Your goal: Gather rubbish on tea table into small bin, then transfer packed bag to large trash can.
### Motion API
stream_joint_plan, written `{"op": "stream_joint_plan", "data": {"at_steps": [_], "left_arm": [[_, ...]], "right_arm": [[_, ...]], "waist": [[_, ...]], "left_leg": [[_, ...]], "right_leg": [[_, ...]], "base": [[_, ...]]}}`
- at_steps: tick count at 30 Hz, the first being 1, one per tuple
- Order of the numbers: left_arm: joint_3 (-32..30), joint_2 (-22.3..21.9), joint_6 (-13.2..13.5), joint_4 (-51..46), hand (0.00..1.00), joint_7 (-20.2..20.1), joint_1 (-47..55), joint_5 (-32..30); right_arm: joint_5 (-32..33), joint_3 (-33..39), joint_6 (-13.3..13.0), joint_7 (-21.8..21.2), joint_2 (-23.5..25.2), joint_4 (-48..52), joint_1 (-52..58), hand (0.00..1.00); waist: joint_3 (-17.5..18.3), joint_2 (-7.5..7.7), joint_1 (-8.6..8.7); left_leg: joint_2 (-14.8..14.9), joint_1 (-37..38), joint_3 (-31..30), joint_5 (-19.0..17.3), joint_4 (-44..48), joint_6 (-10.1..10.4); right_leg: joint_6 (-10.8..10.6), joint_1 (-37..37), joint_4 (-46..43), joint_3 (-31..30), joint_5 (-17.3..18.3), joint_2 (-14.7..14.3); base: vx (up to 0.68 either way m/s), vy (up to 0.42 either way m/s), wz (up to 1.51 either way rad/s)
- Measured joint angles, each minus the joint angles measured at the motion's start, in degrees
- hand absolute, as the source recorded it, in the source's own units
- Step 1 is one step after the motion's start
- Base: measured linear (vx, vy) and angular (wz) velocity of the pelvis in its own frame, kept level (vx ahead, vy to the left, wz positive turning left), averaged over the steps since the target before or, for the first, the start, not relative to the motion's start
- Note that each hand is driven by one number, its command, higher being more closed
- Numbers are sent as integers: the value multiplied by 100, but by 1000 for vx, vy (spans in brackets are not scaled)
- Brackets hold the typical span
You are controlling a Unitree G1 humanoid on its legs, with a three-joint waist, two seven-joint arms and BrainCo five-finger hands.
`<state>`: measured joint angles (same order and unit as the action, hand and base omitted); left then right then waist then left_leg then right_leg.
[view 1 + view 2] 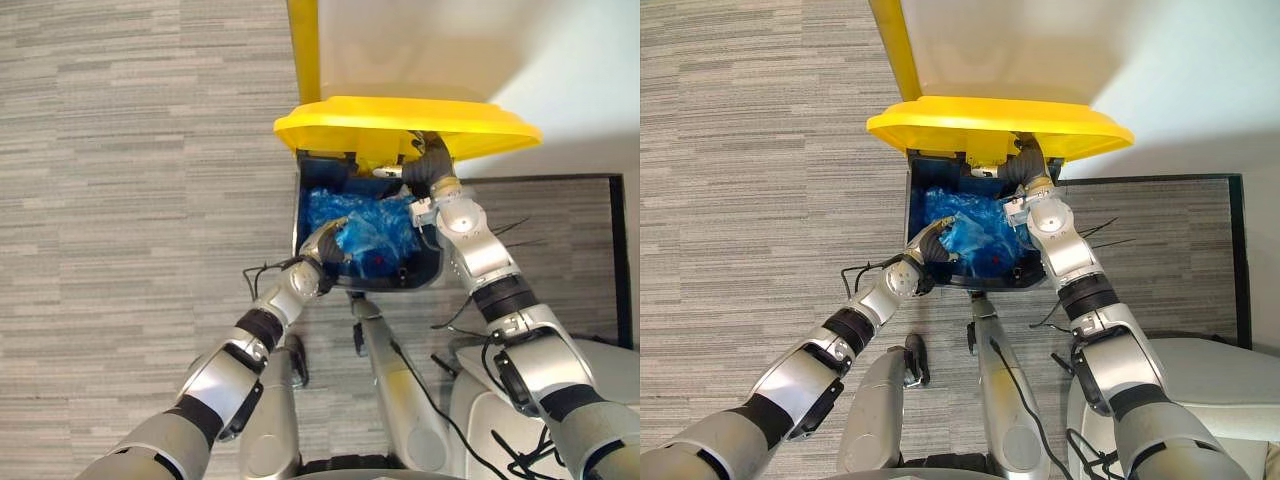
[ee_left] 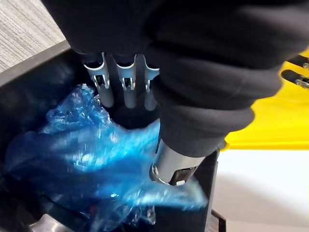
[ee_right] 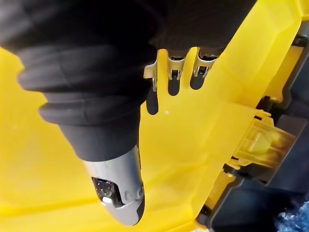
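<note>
The blue bag (image 1: 372, 225) is contained in the large trash can (image 1: 430, 268); grip by the left hand (image 1: 325, 243) cannot be told. The can's yellow lid (image 1: 400, 118) is pressed, per the right wrist view, by the right hand (image 3: 96, 63), fingers straight.

One dark trash can (image 1: 420, 278), one yellow lid (image 1: 400, 120), one blue bag (image 1: 370, 225), two hands: left hand (image 1: 325, 243), right hand (image 1: 432, 165).

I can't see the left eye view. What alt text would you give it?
Seen from above, a dark large trash can stands open on grey floor, a crumpled blue bag inside. The robot's right hand reaches up under the raised yellow lid, while its left hand rests on the bag at the near rim.
</note>
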<state>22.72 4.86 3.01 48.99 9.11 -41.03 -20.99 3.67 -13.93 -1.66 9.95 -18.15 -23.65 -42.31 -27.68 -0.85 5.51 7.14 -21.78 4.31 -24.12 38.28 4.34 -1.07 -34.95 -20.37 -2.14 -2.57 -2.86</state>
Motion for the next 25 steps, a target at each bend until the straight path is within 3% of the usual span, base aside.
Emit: {"op": "stream_joint_plan", "data": {"at_steps": [4, 7, 8, 10, 11, 12, 13, 14, 15, 17, 19, 20, 21, 25], "left_arm": [[-271, 119, 10, -256, 0, 102, 639, 21], [-830, 359, 17, -466, 0, 115, 1549, 189], [-1001, 400, 16, -526, 0, 117, 1772, 244], [-1628, 617, 14, -788, 0, 132, 2665, 594], [-1932, 735, 13, -1021, 0, 132, 3214, 758], [-2094, 712, 17, -1104, 0, 122, 3448, 867], [-2399, 723, 13, -1206, 0, 103, 3882, 1060], [-2592, 725, 9, -1291, 0, 92, 4185, 1199], [-2768, 722, 9, -1388, 0, 83, 4557, 1395], [-2963, 702, 11, -1702, 0, -20, 5130, 1602], [-3027, 670, 14, -1947, 0, -164, 5534, 1728], [-3112, 619, 16, -2044, 0, -241, 5707, 1772], [-3211, 447, 18, -2049, 0, -320, 5748, 1813], [-3240, 89, 145, -2005, 0, -429, 5756, 1866]], "right_arm": [[-217, 271, -31, -12, 104, 222, 947, 0], [-388, 515, -29, -25, 247, 222, 1858, 0], [-423, 513, -28, -34, 277, 222, 2024, 0], [-639, 514, -28, -214, 420, 223, 2608, 0], [-738, 514, -32, -297, 473, 226, 2920, 0], [-811, 534, -34, -351, 469, 225, 3089, 0], [-908, 654, -29, -497, 488, 202, 3404, 0], [-1024, 807, -29, -576, 514, 204, 3693, 0], [-1133, 1054, -27, -676, 546, 179, 4140, 0], [-1327, 1344, -30, -774, 552, 107, 4685, 0], [-1410, 1589, -30, -798, 562, 67, 5164, 0], [-1507, 1708, -28, -796, 591, 35, 5395, 0], [-1539, 1835, -28, -791, 639, 34, 5541, 0], [-1539, 1962, -77, -779, 669, -306, 5641, 0]], "waist": [[6, 8, 0], [35, 82, -76], [64, 132, -121], [212, 364, -205], [274, 451, -265], [292, 461, -359], [303, 442, -445], [327, 449, -438], [483, 441, -437], [759, 460, -418], [987, 487, -435], [1113, 501, -475], [1236, 442, -494], [1652, 363, -587]], "left_leg": [[-37, 430, -194, 6, 10, 5], [-252, 833, -134, 68, -32, -86], [-308, 915, -62, 101, -73, -115], [-430, 1137, 295, 281, -306, -291], [-371, 1184, 502, 383, -367, -423], [-289, 1223, 666, 419, -419, -472], [-134, 1296, 843, 445, -458, -468], [-74, 1368, 883, 518, -560, -455], [-6, 1400, 881, 649, -822, -426], [68, 1431, 877, 947, -1305, -334], [120, 1394, 821, 1123, -1558, -170], [172, 1332, 807, 1243, -1657, -53], [202, 1330, 797, 1473, -1913, 43], [213, 1311, 928, 1945, -2530, 176]], "right_leg": [[-45, 522, -59, 211, 109, 84], [-105, 888, -62, 122, 71, 206], [-148, 918, -61, 32, 42, 225], [-441, 987, 132, -213, -147, 307], [-607, 1099, 469, -139, -148, 417], [-613, 1016, 289, 149, -88, 484], [-227, 835, -658, 579, 150, 686], [8, 812, -1436, 755, 348, 827], [148, 836, -2306, 882, 626, 1006], [189, 1204, -2892, 885, 929, 1235], [144, 1846, -2678, 858, 862, 1441], [-250, 2257, -1939, 977, 1178, 1363], [-383, 2531, -1266, 1225, 1305, 1270], [-341, 3019, 406, 1455, 1440, 1031]], "base": [[-11, 6, 29], [-99, 66, 3], [-149, 117, -39], [-165, 77, -61], [-176, 23, -72], [-302, 42, -102], [-251, 34, -85], [-271, -6, -64], [-114, -54, -25], [-60, -128, -14], [-33, -186, -10], [-39, -207, -5], [-32, -200, -7], [1, -172, -15]]}}
